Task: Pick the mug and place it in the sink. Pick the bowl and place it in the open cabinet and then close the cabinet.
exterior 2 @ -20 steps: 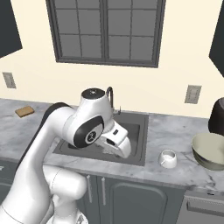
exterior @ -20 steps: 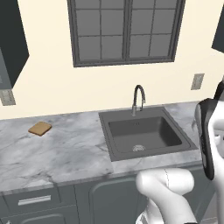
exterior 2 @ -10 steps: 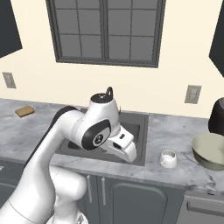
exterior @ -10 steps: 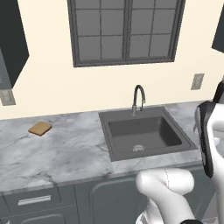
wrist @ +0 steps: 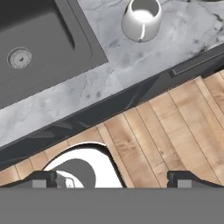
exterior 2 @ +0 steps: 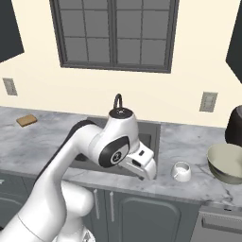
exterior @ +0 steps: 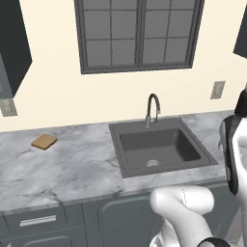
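The small white mug [exterior 2: 181, 171] stands upright on the marble counter to the right of the sink [exterior 2: 150, 133]; the hand view has the mug [wrist: 141, 19] near its top. The wide cream bowl [exterior 2: 229, 163] sits further right, near the frame edge. My gripper [exterior 2: 148, 173] hangs over the counter's front edge, left of the mug and apart from it. Its fingertips [wrist: 43, 178] stand wide apart, open, with nothing between them. The dark sink [exterior: 161, 147] with its round drain [wrist: 19, 57] and gooseneck faucet [exterior: 152, 108] holds nothing. A dark wall cabinet [exterior: 13, 46] is cut off at the upper left; I cannot tell how its door stands.
A brown flat piece [exterior: 44, 141] lies on the counter far left. A dark rounded appliance [exterior 2: 234, 125] stands behind the bowl. Wood floor [wrist: 175, 127] lies below the counter edge. Another dark wall unit [exterior 2: 235, 42] hangs upper right.
The arm has swung right and slightly forward, bringing the open gripper closer to the mug. Mug, bowl and base have stayed put.
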Tool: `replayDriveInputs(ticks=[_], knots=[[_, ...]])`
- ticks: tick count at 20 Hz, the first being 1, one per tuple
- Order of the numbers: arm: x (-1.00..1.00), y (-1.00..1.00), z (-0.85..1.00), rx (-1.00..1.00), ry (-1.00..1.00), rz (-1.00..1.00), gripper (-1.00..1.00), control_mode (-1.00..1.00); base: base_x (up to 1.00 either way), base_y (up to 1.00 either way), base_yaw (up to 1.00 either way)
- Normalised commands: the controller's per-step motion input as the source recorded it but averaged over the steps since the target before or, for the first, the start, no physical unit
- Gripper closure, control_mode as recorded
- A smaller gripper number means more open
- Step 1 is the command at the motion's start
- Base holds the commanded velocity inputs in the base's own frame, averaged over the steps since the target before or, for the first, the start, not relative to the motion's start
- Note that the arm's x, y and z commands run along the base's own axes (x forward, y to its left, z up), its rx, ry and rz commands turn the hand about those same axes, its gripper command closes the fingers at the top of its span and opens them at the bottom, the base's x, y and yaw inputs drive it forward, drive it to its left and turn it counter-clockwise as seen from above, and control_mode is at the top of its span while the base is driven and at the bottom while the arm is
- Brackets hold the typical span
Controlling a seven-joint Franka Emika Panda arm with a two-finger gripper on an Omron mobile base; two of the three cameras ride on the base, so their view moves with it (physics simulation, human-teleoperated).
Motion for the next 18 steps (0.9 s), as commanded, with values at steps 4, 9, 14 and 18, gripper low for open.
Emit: replayDriveInputs(ticks=[4,9,14,18], knots=[[0.12,-0.25,-0.12,0.0,0.0,0.0,-1.0,-1.0,0.0,0.0,0.0],[0.17,-0.28,-0.14,0.0,0.0,0.0,-1.0,-1.0,0.0,0.0,0.0],[0.22,-0.29,-0.2,0.0,0.0,0.0,-1.0,-1.0,0.0,0.0,0.0],[0.23,-0.26,-0.16,0.0,0.0,0.0,-1.0,-1.0,0.0,0.0,0.0]])
